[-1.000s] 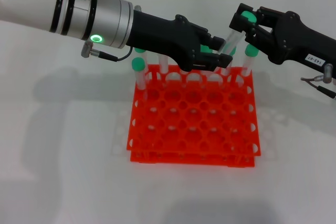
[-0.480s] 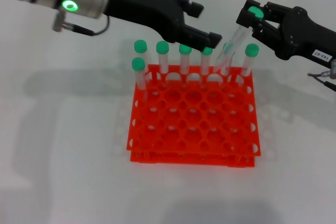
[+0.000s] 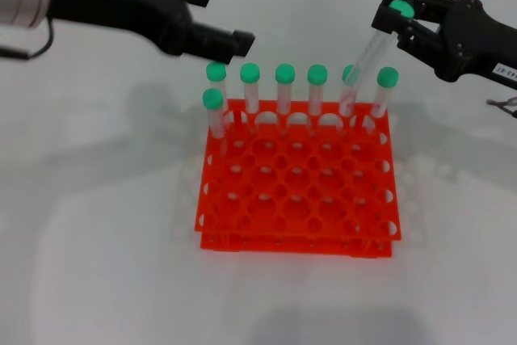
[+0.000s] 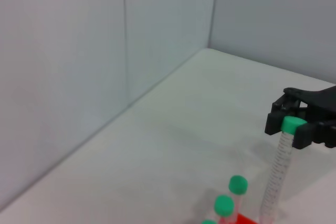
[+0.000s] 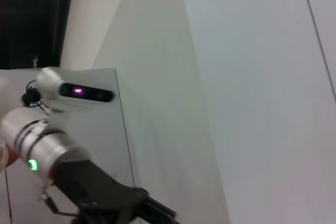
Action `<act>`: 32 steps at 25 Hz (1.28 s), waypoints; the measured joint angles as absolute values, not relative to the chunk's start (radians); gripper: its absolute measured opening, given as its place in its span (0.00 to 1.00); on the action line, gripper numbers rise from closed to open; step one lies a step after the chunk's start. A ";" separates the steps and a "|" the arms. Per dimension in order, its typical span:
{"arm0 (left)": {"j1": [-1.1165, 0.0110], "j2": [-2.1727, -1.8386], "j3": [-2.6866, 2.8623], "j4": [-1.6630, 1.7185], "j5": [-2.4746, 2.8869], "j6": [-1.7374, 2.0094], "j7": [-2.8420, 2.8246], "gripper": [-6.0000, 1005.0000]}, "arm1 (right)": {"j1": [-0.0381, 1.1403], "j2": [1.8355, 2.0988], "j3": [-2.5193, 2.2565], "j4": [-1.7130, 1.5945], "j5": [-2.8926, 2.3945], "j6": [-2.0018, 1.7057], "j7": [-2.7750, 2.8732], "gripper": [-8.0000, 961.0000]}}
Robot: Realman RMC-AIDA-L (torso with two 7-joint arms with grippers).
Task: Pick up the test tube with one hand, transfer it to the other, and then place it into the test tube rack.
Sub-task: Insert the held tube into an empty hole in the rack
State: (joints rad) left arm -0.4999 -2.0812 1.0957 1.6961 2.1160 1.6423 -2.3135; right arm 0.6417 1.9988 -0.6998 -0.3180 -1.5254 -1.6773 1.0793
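On a white bench (image 3: 97,264), our right gripper (image 3: 401,20) pinches the test tube (image 3: 367,61) by its green cap, jaws pressed against it. The tube hangs tilted, its lower end at the far row of the orange test tube rack (image 3: 297,187), beside seven standing tubes. Our left gripper (image 3: 234,38) hovers empty, jaws wide open. We judge the tube light, stiff and slippery, best held near the cap.
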 joint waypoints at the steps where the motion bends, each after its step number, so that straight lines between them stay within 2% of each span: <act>1: -0.459 -2.082 1.097 1.723 2.095 1.641 -2.307 0.87 | 0.644 1.996 -0.703 -0.321 -1.526 -1.677 1.086 0.27; 8: -0.188 -2.085 1.048 1.742 1.887 1.604 -2.128 0.87 | 0.677 1.990 -0.742 -0.363 -1.526 -1.668 1.144 0.27; 14: -0.006 -2.087 1.045 1.623 1.758 1.539 -1.898 0.87 | 0.687 1.988 -0.772 -0.399 -1.526 -1.659 1.180 0.27; 22: 0.033 -2.089 0.991 1.369 1.725 1.513 -1.689 0.87 | 0.712 1.988 -0.798 -0.422 -1.526 -1.644 1.198 0.27; 32: 0.007 -2.083 0.942 1.136 1.638 1.520 -1.444 0.87 | 0.795 2.016 -0.909 -0.415 -1.518 -1.557 1.210 0.27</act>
State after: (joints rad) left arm 0.0067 -2.0828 0.9422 1.1364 1.6382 1.5198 -1.4439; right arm 0.7949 2.0164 -0.9092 -0.4154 -1.5177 -1.5573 1.2102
